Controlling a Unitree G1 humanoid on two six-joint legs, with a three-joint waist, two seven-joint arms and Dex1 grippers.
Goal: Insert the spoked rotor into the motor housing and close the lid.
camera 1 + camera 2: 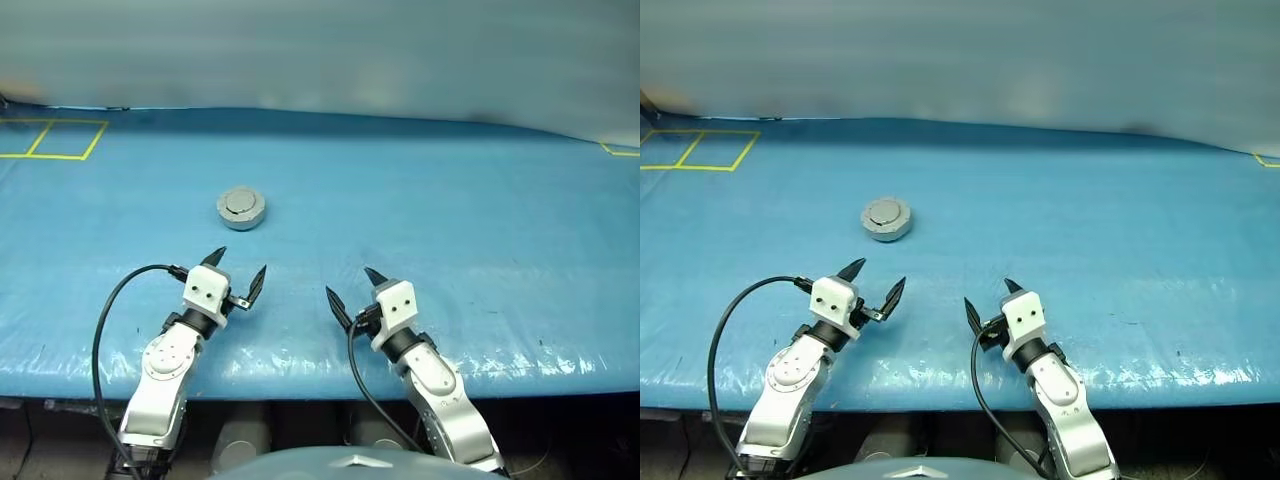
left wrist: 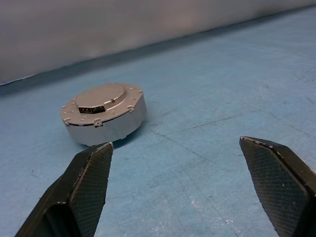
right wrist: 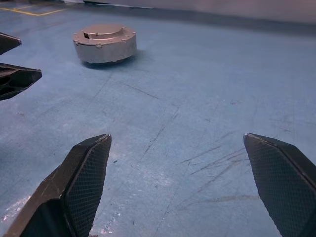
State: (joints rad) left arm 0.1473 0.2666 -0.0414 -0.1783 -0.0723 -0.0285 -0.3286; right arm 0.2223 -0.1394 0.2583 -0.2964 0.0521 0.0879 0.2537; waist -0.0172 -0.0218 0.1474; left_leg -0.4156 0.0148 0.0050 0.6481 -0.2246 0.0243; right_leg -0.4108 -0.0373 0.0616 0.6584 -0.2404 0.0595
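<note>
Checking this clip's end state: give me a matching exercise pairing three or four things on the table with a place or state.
Things:
1. lid
2. left tool
3. right tool
4. yellow tape lines

States or places:
A. open, empty, nearest the motor housing
B. far left corner of the blue table cover
C. closed on the housing
D. open, empty, farther from the housing

Pairs: 1-C, 2-A, 3-D, 4-B

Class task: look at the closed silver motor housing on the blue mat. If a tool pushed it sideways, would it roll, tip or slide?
The motor housing is squat and lies flat, so it would probably slide, not tip or roll. It looks like solid metal, so likely rigid and heavy for its size.
</note>
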